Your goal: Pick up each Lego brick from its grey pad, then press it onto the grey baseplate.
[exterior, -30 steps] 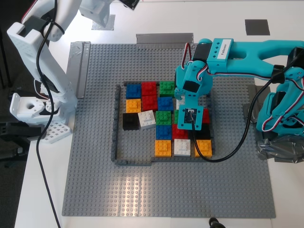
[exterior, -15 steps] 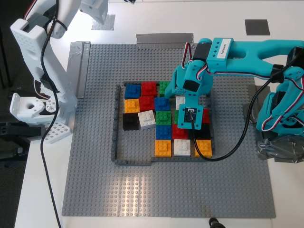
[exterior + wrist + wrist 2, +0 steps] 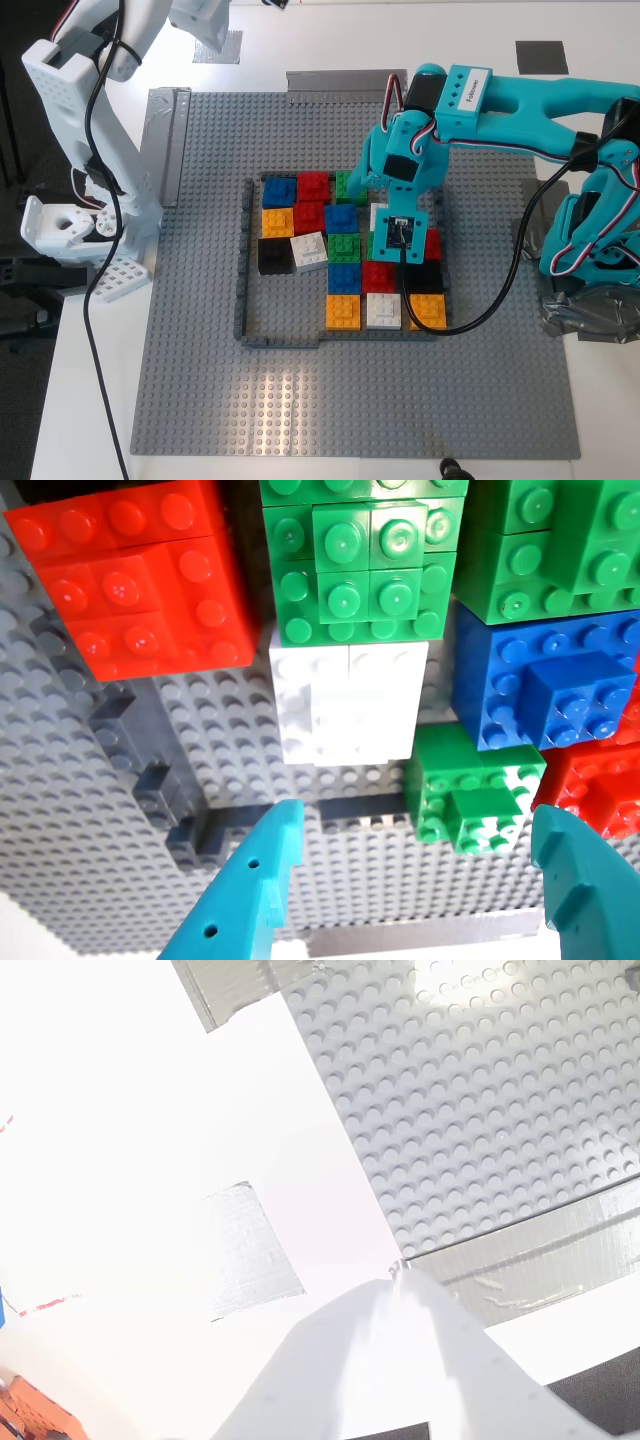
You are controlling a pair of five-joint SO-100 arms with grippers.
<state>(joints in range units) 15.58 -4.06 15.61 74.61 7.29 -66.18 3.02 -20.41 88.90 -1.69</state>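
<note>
Legibly, "Follower" label (image 3: pixel 466 95) on teal arm (image 3: pixel 530 105)

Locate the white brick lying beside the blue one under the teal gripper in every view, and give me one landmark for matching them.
Exterior view: the white brick sits in the upper middle of the brick cluster, just to the exterior view's right of the blue brick, partly covered by the arm.
First wrist view: the white brick is near the picture's centre.
Second wrist view: not in it.
Shared landmark: the grey baseplate shows in all three.
</note>
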